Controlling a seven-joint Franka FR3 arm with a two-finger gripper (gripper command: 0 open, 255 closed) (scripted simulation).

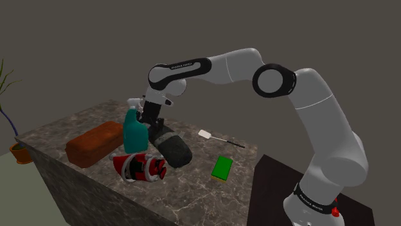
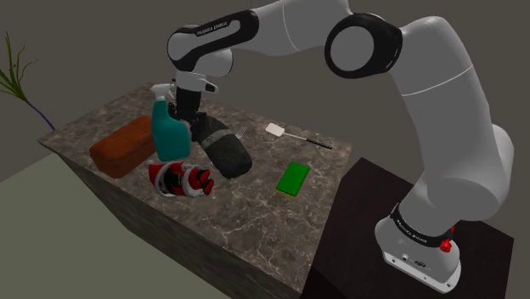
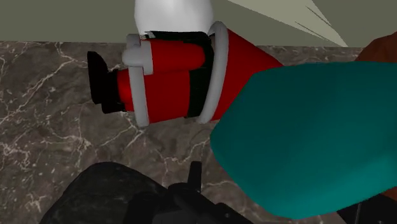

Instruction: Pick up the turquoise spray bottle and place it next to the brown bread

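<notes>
Marbled stone counter point(image 1: 193, 196) is being used as the work surface. At the shoulder view's centre left, the brown bread loaf point(image 1: 94, 142) is being flanked on its right by the upright turquoise spray bottle point(image 1: 135, 131), a spot judged to suit the task. The gripper point(image 1: 153, 125) is being poised just right of the bottle's neck; whether the jaws are clenched on it cannot be told.

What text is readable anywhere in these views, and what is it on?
"FRANKA EMIKA": white lettering on the black arm band, only just legible.
Black base ring: white lettering, too small to read.
Spray bottle, bread, red Santa Claus figure, green sponge: no text seen on them.
</notes>
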